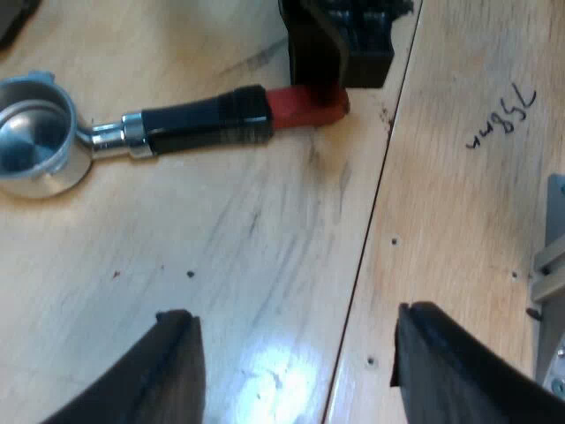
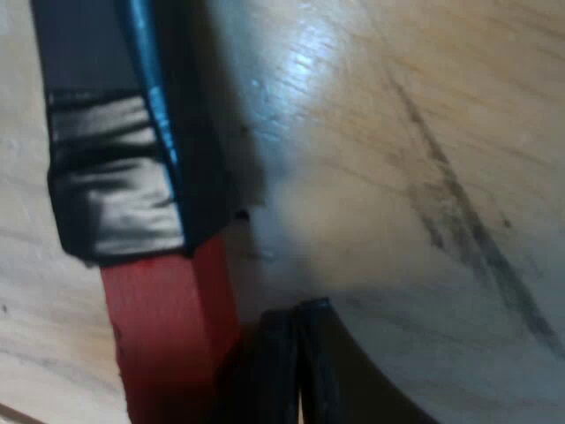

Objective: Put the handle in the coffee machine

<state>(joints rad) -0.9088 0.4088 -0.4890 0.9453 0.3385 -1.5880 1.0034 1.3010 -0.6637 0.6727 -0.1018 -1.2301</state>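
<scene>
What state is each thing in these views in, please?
Metal holder: loose, lying on the table, bowl up, looks empty.
Left gripper: open, holding nothing, above the table.
Right gripper: at the handle's red end; grip cannot be told.

The handle's red end (image 2: 168, 336) rests on the table (image 2: 424, 132), touching my right tool (image 2: 300, 380).

Left wrist cam looks down on the table (image 1: 265, 265) from higher up, facing the holder (image 1: 132, 128). Right cam's super close on its red end (image 2: 163, 327), which both views share.
</scene>
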